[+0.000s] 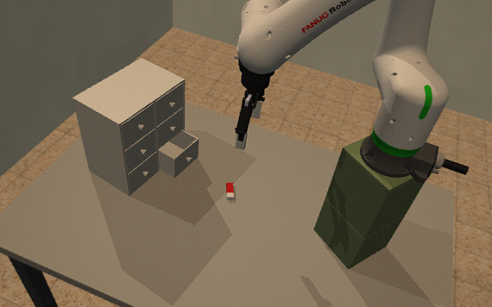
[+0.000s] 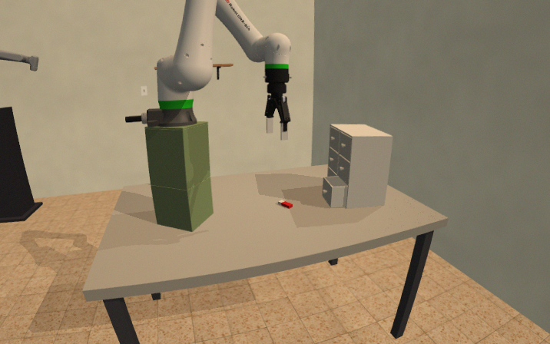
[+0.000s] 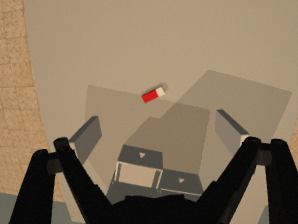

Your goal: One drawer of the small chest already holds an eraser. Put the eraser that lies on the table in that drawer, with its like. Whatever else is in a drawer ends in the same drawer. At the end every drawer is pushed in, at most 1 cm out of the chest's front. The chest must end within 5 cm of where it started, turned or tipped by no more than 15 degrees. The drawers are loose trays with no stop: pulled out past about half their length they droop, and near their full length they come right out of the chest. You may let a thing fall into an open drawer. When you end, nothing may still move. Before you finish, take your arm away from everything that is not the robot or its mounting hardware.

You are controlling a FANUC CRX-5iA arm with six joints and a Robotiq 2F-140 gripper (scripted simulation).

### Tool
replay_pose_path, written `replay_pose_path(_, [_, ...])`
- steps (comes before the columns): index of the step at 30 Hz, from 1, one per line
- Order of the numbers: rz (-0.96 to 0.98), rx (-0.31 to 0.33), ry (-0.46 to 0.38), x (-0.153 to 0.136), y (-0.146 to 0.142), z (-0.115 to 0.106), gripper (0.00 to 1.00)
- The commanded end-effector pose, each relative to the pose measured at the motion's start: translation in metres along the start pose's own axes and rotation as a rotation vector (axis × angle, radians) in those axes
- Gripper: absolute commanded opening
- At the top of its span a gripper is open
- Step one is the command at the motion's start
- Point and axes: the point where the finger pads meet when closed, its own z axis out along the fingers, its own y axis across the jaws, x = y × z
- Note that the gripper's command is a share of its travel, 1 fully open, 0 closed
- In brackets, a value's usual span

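The eraser (image 1: 229, 189) (image 2: 286, 204) (image 3: 151, 95), red with a white end, lies flat on the table in front of the chest. The small pale chest (image 1: 132, 91) (image 2: 366, 166) stands upright with two columns of three drawers. Its bottom drawer (image 1: 186, 158) (image 2: 337, 197) (image 3: 131, 153), in the right column in the top view, is pulled out partway and looks level. No eraser shows in the visible part of its inside; the rest is hidden. The other drawers look shut. My gripper (image 1: 248, 126) (image 2: 276, 130) (image 3: 156, 123) is open and empty, high above the table, pointing down.
The green pedestal (image 1: 353, 211) (image 2: 178, 174) carries the arm's base on the table (image 1: 269, 238) (image 2: 251, 239), well away from the chest front. Walls stand behind the table and beyond the chest's back.
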Motion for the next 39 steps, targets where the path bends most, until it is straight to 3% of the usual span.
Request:
replay_pose_path(1, [-0.194, 0.0, -0.001, -0.009, -0.001, -0.001, 1.0])
replay_pose_path(12, [-0.815, 0.0, 0.0, -0.054, -0.012, -0.003, 1.0])
replay_pose_path(14, [-0.815, 0.0, 0.0, -0.054, -0.012, -0.003, 1.0])
replay_pose_path(15, [-0.967, 0.001, 0.0, -0.058, -0.013, -0.003, 1.0])
replay_pose_path(27, [-1.575, 0.001, 0.0, -0.106, -0.031, -0.001, 1.0])
replay_pose_path(31, [-1.68, 0.001, 0.0, -0.112, -0.034, -0.001, 1.0])
replay_pose_path(32, [-1.832, 0.001, -0.001, -0.115, -0.035, -0.001, 1.0])
replay_pose_path(39, [-2.184, 0.002, -0.001, -0.126, -0.041, 0.001, 1.0])
